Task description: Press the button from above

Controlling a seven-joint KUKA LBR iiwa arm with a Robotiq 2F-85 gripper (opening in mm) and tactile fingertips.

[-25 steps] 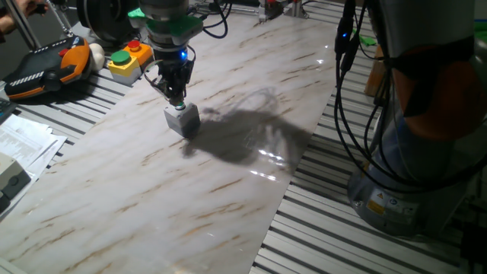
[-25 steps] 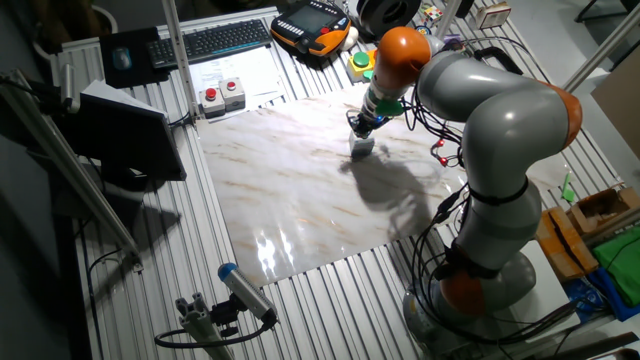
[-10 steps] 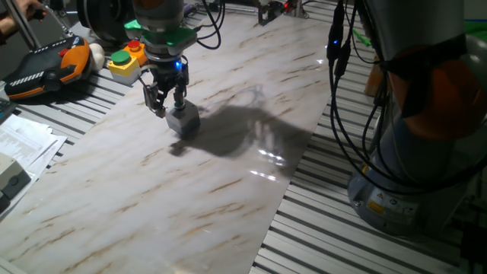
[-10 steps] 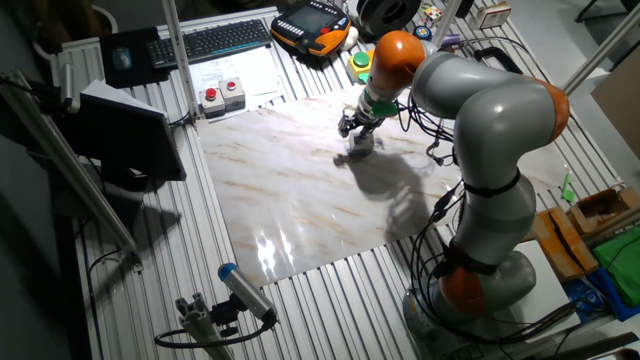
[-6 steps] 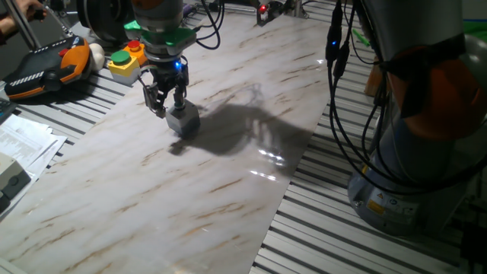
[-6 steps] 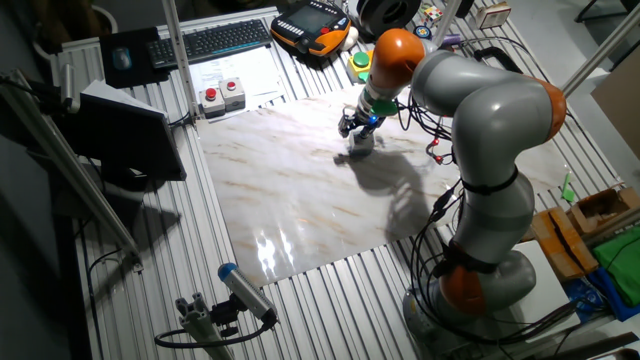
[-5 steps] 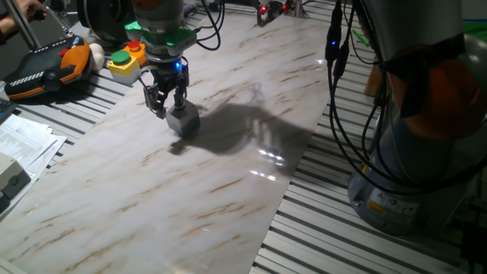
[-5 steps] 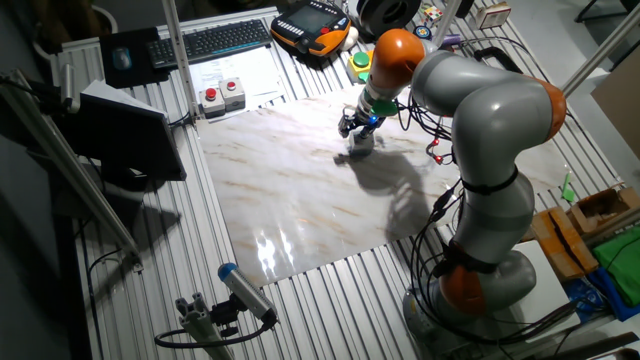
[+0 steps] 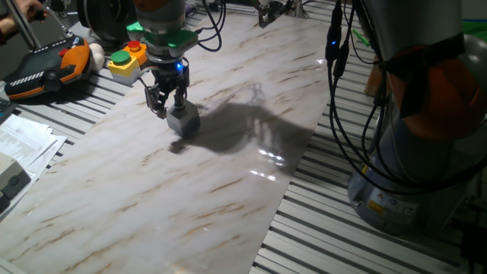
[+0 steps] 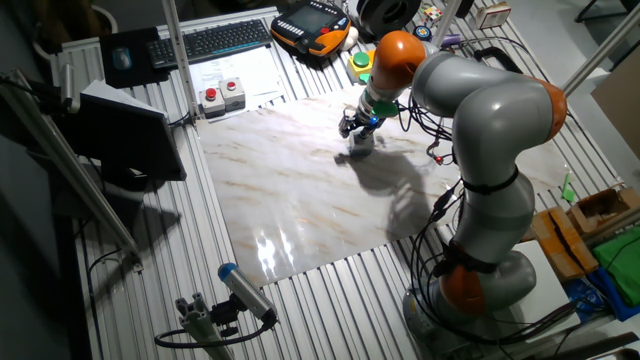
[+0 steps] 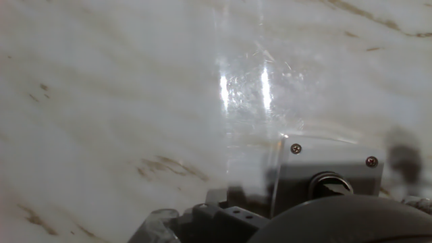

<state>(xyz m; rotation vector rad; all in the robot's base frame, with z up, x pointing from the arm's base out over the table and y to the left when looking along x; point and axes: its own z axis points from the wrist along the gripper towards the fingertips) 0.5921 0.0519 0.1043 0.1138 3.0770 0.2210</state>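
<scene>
The small light-grey box [image 9: 185,120] stands on the marble-patterned table top [image 9: 228,175], at its far left part. My gripper [image 9: 167,106] hangs just above and to the left of the box. Its two fingers [image 9: 153,103] are spread with a gap between them, and the right one is over the box's top. In the other fixed view the gripper [image 10: 354,123] is at the box [image 10: 362,141]. In the hand view the box [image 11: 351,170] is at the lower right, and the round button [image 11: 329,183] in its top looks dark and blurred. The button's green does not show in the fixed views.
A yellow box with green and red buttons [image 9: 130,59] and an orange-black pendant [image 9: 46,65] lie beyond the table's left edge. Papers [image 9: 23,141] lie at the left. The arm's base and cables [image 9: 418,152] stand at the right. A keyboard [image 10: 225,38] lies at the back.
Since 2.5 s ago the gripper has moved off the top of the box, a little to the left, and its fingers have spread. Over the last second nothing visibly moves.
</scene>
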